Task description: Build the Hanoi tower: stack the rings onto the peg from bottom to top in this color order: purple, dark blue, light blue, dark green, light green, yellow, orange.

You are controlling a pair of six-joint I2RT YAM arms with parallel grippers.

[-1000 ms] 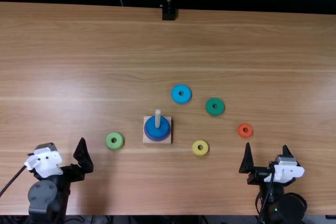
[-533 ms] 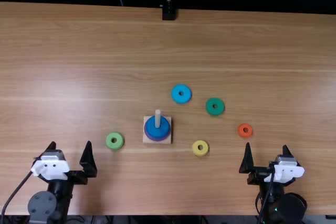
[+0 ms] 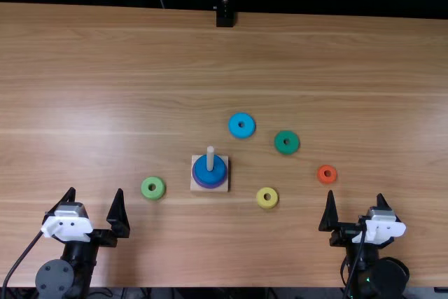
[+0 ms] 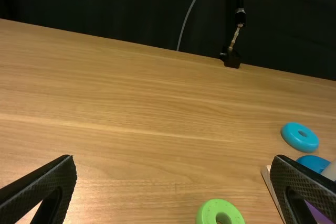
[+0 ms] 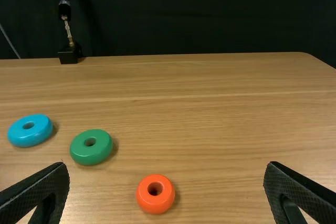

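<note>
"From above, what matters next?"

"I think the light blue ring, since the purple ring and the dark blue ring are already on the peg. It lies beyond the peg, slightly to the right. The right gripper is nearer than the left gripper; from it, the way goes forward and toward the middle of the table."

"Has it a long axis?"

"No, it is round and flat, so any grasping direction should serve. The peg is a pale upright rod on a square wooden base."

"And the left wrist view?"

"Fingers wide, holding nothing; their black pads have a fine mesh. The light green ring lies ahead, and one finger covers part of the base."

"The right wrist view?"

"Also spread and empty. The orange ring is thick, smooth; the light blue ring is farther, past the dark green ring."
</note>
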